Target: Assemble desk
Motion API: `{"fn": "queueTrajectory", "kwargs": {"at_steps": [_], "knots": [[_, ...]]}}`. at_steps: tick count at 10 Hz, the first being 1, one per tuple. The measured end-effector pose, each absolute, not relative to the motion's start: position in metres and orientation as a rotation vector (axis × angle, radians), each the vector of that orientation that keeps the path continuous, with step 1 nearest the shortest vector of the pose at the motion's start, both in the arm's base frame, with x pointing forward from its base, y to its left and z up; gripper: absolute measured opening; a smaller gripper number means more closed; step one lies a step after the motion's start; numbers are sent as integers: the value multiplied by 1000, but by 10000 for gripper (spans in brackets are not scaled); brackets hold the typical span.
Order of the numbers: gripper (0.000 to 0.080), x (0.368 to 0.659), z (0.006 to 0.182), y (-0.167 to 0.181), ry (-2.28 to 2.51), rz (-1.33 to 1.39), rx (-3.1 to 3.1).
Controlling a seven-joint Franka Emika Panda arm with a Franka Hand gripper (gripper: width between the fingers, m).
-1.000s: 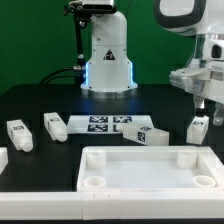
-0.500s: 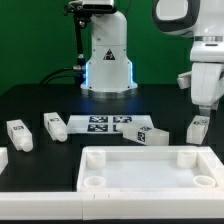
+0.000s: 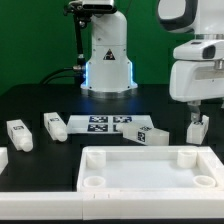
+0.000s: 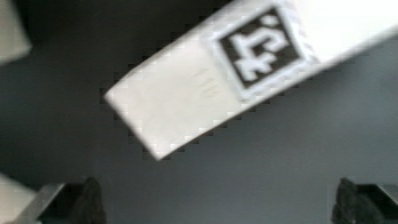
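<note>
At the front of the black tabletop [image 3: 40, 175], the desk's white rimmed panel [image 3: 150, 172] lies flat. Its long axis runs across the exterior view, with round sockets at its corners. Blocky white legs [image 3: 53, 125] bearing square tags lie loose behind it. The pincer [image 3: 199, 110], fingers spread and holding nothing, hangs over the rightmost leg [image 3: 197, 129].

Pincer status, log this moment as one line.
pincer: open | position: over a leg, not gripping | desk panel: sockets empty

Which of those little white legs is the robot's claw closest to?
The leg at the exterior view's far right, just under the open gripper; the other legs lie well off toward that view's left.
</note>
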State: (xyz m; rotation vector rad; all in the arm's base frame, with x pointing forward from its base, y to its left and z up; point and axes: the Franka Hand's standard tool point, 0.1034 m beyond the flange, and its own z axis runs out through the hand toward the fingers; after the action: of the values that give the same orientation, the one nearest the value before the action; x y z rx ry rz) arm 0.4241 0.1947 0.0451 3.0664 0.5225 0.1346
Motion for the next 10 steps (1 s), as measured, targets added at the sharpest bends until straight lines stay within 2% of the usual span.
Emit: {"fn": "queueTrajectory", "kwargs": {"at_steps": [5,7,10], "knots": [[649,423,44,197,48,108,3153],[649,431,42,193,-395,44,3158],[649,445,40,174,-747,3,3134]]}}
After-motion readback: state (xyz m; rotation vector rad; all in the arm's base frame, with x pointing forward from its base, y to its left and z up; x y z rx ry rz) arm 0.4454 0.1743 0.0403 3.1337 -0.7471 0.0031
